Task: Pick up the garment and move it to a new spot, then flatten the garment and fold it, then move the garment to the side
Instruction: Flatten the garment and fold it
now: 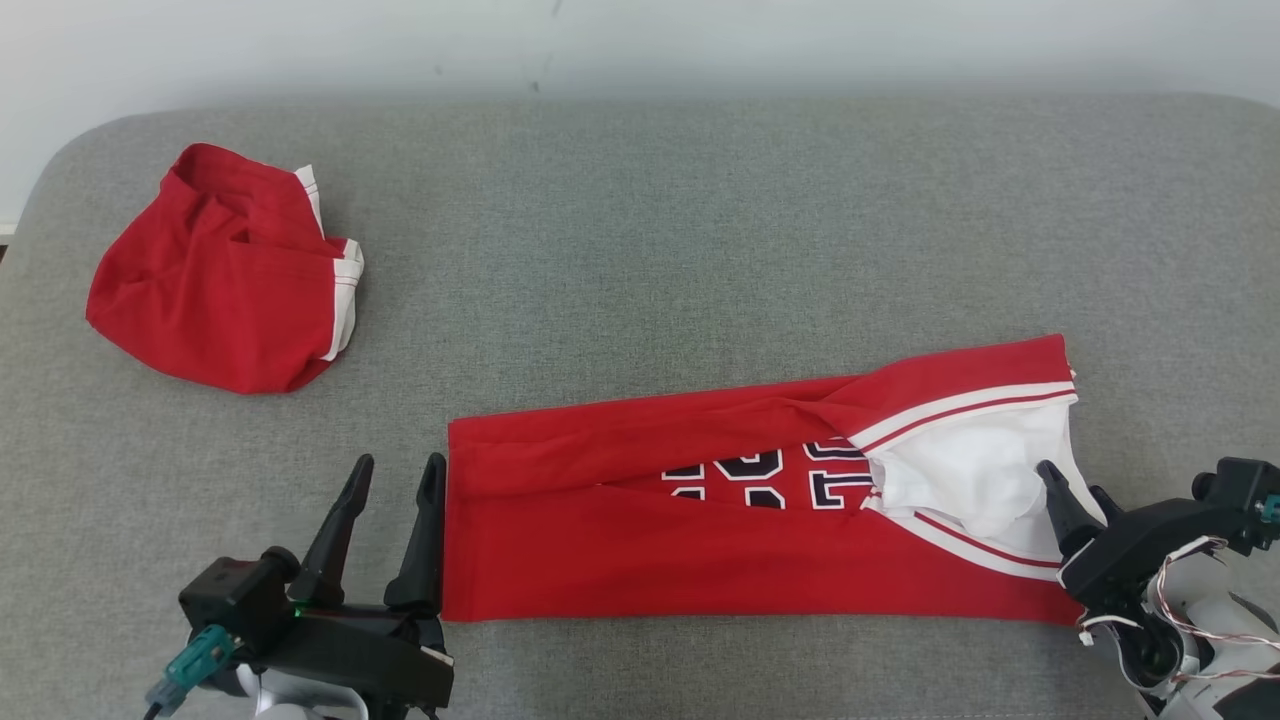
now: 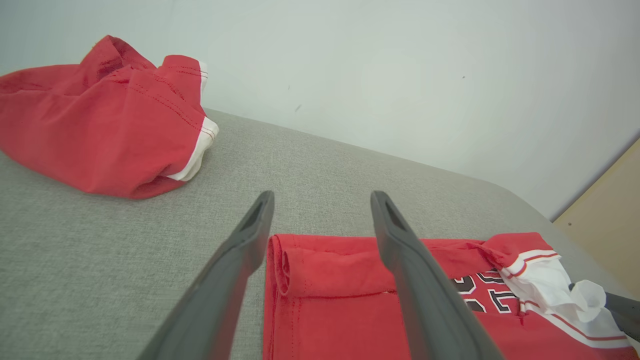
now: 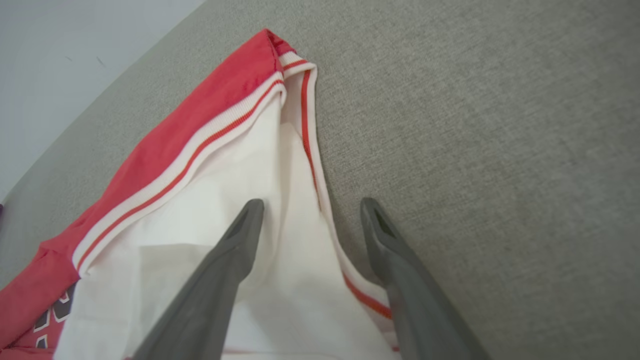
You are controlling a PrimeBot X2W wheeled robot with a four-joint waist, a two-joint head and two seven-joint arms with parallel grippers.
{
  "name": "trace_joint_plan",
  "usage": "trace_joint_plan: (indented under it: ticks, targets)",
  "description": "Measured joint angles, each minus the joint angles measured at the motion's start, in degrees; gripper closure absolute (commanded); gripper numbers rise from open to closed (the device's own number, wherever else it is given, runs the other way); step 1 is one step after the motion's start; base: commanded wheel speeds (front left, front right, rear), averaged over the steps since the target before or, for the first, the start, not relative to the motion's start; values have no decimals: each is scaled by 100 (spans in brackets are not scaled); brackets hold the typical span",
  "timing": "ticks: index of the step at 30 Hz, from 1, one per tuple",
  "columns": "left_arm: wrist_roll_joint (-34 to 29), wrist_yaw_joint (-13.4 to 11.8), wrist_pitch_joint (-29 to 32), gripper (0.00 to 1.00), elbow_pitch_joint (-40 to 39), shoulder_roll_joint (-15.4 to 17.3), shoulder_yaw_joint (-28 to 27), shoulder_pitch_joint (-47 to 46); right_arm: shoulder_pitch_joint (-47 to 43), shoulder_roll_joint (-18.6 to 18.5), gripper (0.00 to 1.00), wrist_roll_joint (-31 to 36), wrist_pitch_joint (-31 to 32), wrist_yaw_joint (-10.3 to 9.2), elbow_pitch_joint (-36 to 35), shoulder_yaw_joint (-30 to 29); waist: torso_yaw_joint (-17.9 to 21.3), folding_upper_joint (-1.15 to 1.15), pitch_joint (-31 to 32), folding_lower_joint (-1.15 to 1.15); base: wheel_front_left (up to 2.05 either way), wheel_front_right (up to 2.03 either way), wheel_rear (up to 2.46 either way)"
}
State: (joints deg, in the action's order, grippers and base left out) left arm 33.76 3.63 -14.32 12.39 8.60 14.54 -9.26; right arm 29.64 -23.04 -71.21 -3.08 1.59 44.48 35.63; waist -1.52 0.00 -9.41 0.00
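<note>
The garment (image 1: 700, 540) is a red jersey with white trim and dark numerals, folded lengthwise into a long band across the grey surface. Its white-lined end (image 1: 975, 470) points right. My left gripper (image 1: 393, 478) stands open at the band's left edge, both fingers just left of the hem; the left wrist view shows the hem (image 2: 325, 270) beyond the fingers (image 2: 235, 260). My right gripper (image 1: 1070, 490) is open at the white end; in the right wrist view its fingers (image 3: 235, 250) straddle the trimmed edge (image 3: 320, 200), left one over white fabric (image 3: 200, 220).
A second red garment (image 1: 225, 275) with white trim lies crumpled at the far left; it also shows as a heap (image 2: 100, 120) in the left wrist view. The grey padded surface (image 1: 700, 230) runs back to a pale wall. A tan panel (image 2: 610, 200) stands beyond its right end.
</note>
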Motion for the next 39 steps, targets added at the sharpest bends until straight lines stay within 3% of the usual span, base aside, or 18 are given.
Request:
trace_joint_plan:
  ticks: [11,12,13,14,15,24,39]
  targets:
    - [-4,0,-1,0,-9,29,-48,2,363,141,0,-97,494,80,610,59,-96,0,-18,0,0,0,0]
    - [-4,0,-1,0,-10,27,-47,2,382,143,17,-97,526,94,635,63,-100,0,-17,0,0,0,0]
    - [-4,0,-1,0,-10,26,-48,2,393,148,60,-97,536,97,657,65,-103,0,-15,0,0,0,0]
    - [-4,0,-1,0,-11,26,-49,2,400,151,91,-97,550,109,689,66,-106,0,-12,0,0,0,0]
    - [-4,0,-1,0,-11,26,-51,2,417,152,100,-97,565,131,727,68,-109,0,-9,0,0,0,0]
    - [-4,0,-1,0,-10,24,-59,3,508,258,100,-98,644,320,883,121,-102,0,36,0,0,0,0]
    - [-5,-1,-18,0,-68,12,-78,34,504,197,100,-97,152,500,1079,4,-17,0,154,0,0,0,0]
